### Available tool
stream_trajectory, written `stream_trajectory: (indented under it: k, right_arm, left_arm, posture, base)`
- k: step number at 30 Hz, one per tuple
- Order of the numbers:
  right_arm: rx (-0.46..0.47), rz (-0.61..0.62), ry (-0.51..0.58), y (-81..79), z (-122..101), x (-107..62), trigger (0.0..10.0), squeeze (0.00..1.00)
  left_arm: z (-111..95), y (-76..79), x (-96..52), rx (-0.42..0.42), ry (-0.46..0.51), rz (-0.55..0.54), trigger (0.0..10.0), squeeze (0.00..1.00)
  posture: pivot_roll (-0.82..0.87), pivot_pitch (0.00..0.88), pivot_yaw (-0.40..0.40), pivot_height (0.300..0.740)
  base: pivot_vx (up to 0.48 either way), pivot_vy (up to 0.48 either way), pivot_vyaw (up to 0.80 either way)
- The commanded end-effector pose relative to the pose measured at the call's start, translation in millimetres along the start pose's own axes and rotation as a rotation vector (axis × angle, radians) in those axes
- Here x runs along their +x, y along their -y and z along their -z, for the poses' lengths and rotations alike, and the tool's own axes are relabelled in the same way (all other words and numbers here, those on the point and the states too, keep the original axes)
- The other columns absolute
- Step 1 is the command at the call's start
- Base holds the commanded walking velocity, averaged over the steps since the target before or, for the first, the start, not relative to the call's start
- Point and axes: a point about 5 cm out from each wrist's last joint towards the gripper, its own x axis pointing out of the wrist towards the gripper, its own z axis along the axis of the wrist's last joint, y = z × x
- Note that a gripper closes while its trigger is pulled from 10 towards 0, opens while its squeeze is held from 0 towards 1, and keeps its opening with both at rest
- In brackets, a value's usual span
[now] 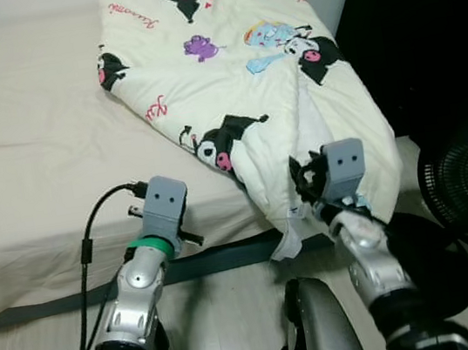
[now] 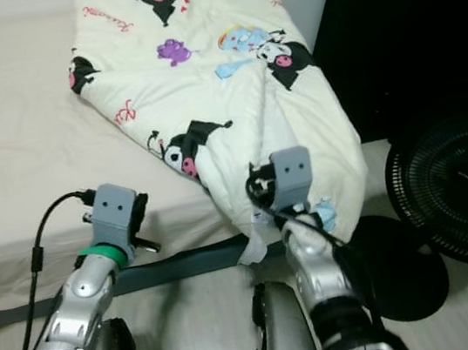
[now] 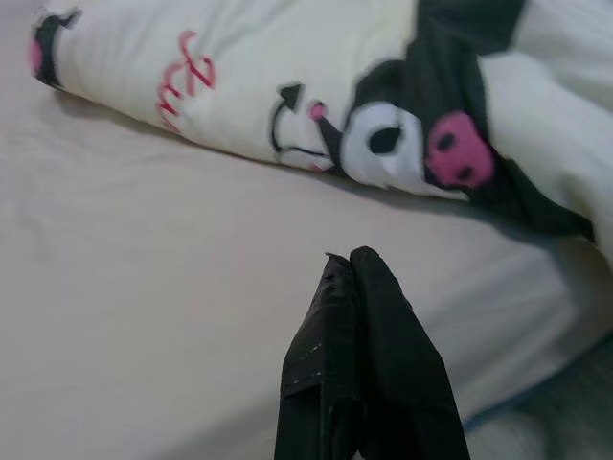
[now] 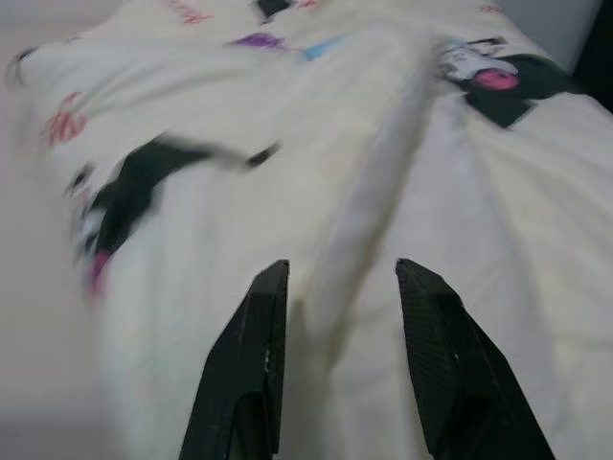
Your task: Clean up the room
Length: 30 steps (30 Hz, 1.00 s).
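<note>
- Right gripper (image 4: 335, 287) – fingers spread, at a fold of the quilt (image 1: 246, 76)
- Left gripper (image 3: 354, 278) – pinched together, empty, over the bed (image 1: 24, 127)
- Quilt bunched on bed's right, corner hanging off the edge

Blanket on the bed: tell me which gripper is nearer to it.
Right. The right gripper is open at a fold of the blanket; the left gripper, shut, hovers over bare mattress beside it.

Cartoon-print duvet (image 1: 236, 69) on bed (image 1: 27, 144)

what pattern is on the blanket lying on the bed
Cream blanket printed with black, pink and purple cartoon characters and red script; clearest in the left eye view.
</note>
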Motion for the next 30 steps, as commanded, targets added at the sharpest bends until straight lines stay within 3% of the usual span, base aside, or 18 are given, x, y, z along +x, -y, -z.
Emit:
stream_trajectory:
  k: [1,2,3,4,10,11,19,24,30]
  right_arm:
    - [0.040,0.025,-0.034,7.8,6.0,-1.3,10.0,0.00]
    - [0.055,0.034,-0.018,12.7,0.0,2.9,10.0,0.87]
    - [0.055,0.034,-0.018,12.7,0.0,2.9,10.0,0.87]
    - [0.078,0.051,-0.006,18.9,-5.8,7.3,10.0,1.00]
    - [0.169,0.109,-0.053,36.9,-9.0,16.7,10.0,1.00]
    - [0.273,0.027,-0.132,31.9,-2.1,21.1,10.0,0.00]
    - [0.361,-0.105,-0.234,17.8,8.9,23.7,10.0,0.00]
    - [0.331,-0.188,-0.225,10.2,5.1,27.1,10.0,0.00]
    - [0.333,-0.327,-0.143,-5.4,-15.0,38.3,10.0,0.00]
  left_arm:
    - [5.9,-1.6,-3.4,-0.004,-0.027,-0.005,10.0,0.00]
    - [5.5,-3.0,-3.6,-0.003,-0.027,-0.010,10.0,0.00]
    - [5.5,-3.0,-3.6,-0.003,-0.027,-0.010,10.0,0.00]
    - [4.8,-4.3,-3.9,-0.001,-0.027,-0.013,10.0,0.00]
    - [1.2,-6.5,-4.8,0.004,-0.024,-0.016,10.0,0.00]
    - [-1.5,-8.2,-6.2,0.009,-0.021,-0.014,10.0,0.00]
    - [-2.0,-14.6,-10.8,0.021,-0.028,-0.027,10.0,0.00]
    - [-2.2,-14.1,-12.2,0.022,-0.031,-0.029,10.0,0.00]
    - [-4.7,-10.8,-12.0,0.019,-0.031,-0.018,10.0,0.00]
  posture:
    - [0.02,0.129,0.017,0.542]
    - [0.02,0.130,0.017,0.542]
    - [0.02,0.130,0.017,0.542]
    - [0.03,0.136,0.019,0.542]
    - [0.05,0.155,0.028,0.542]
    - [0.06,0.165,0.039,0.542]
    - [0.09,0.166,0.037,0.542]
    - [0.10,0.165,0.036,0.542]
    - [0.10,0.162,0.039,0.542]
  base:
    - [0.000,0.000,0.00]
    - [0.000,0.000,0.00]
    - [0.000,0.000,0.00]
    - [0.000,0.000,0.00]
    - [0.000,0.000,0.00]
    - [0.000,0.000,0.00]
    - [0.000,0.000,0.00]
    - [0.000,0.000,0.00]
    - [0.000,0.000,0.00]
